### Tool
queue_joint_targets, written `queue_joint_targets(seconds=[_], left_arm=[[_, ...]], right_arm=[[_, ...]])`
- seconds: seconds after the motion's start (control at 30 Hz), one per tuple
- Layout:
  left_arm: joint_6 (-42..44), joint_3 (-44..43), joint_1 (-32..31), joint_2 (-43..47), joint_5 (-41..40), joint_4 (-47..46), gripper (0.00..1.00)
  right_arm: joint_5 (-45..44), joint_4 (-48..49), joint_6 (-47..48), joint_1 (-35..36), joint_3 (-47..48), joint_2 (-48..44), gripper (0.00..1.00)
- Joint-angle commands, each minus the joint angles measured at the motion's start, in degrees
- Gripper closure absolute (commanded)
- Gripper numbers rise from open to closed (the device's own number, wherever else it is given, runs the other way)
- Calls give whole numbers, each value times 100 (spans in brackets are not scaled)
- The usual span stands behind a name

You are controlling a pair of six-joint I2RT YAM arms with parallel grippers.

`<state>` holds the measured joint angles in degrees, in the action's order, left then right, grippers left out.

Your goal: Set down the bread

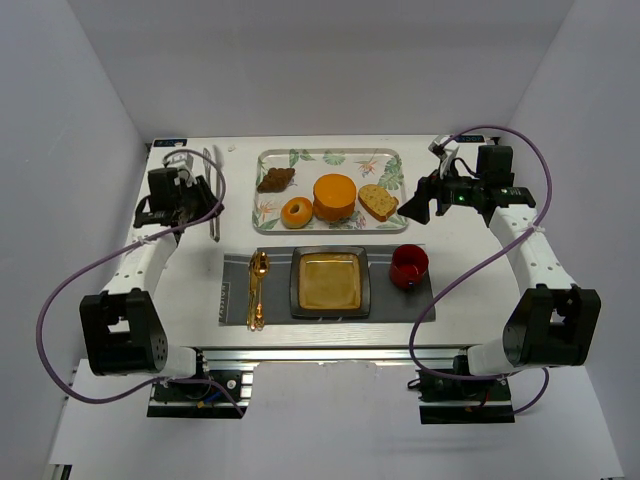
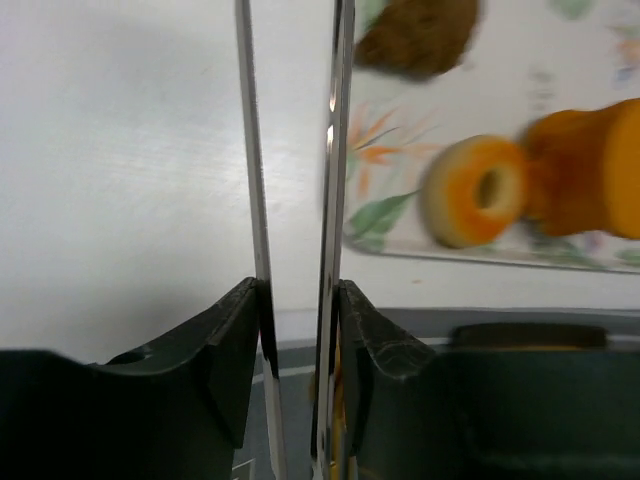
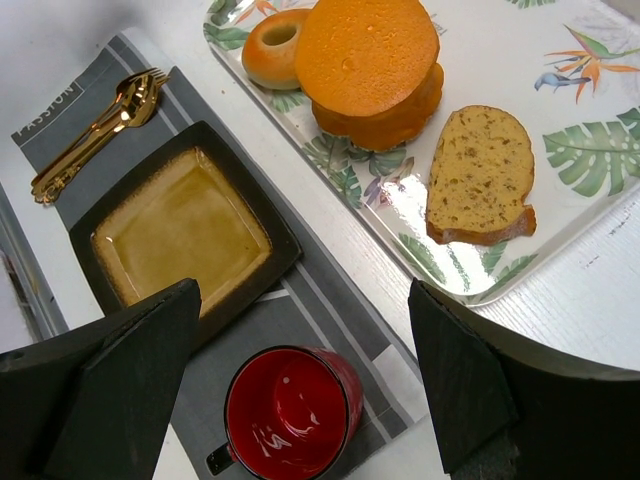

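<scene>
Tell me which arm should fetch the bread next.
Left. The left gripper grips the tongs, and the bread lies at the tray's left end, nearest it. The right gripper is open, out by the tray's other end.

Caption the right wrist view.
Open right gripper above a red mug, beside a square brown plate and a leaf-print tray holding a speckled bread slice.

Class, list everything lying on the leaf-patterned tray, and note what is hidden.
On the tray lie the dark brown bread, a ring donut, a thick orange round block and a speckled bread slice. The tray surface under each is covered.
</scene>
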<state>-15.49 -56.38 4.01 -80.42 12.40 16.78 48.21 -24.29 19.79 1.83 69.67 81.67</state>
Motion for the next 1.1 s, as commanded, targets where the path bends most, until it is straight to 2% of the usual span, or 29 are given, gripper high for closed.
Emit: queue_joint_targets(seconds=[0.0,0.13,0.27,0.33,0.53,0.7,0.9,1.07], left_arm=[[-578,-408,12,-51,1471,124,51],[-999,-690,-23,-280,1932,125,46],[-1176,-1171,-269,-553,1845,150,44],[-1115,-1427,-584,-728,1609,264,44],[-527,-2403,-1182,-1440,791,862,45],[414,-3036,-1604,-1845,-448,1530,45],[1012,-2949,-1675,-1758,-1160,1425,45],[1390,-2879,-1693,-1836,-1161,1390,45]], right_arm=[[189,109,-72,-42,100,-195,11],[251,179,-125,-59,38,-213,11],[303,250,-169,-77,-50,-265,11],[339,267,-177,-86,-85,-274,11],[418,294,-177,-121,-173,-344,11],[470,329,-186,-288,-278,-389,11],[523,329,-204,-332,-349,-415,11],[567,338,-239,-341,-322,-362,11]])
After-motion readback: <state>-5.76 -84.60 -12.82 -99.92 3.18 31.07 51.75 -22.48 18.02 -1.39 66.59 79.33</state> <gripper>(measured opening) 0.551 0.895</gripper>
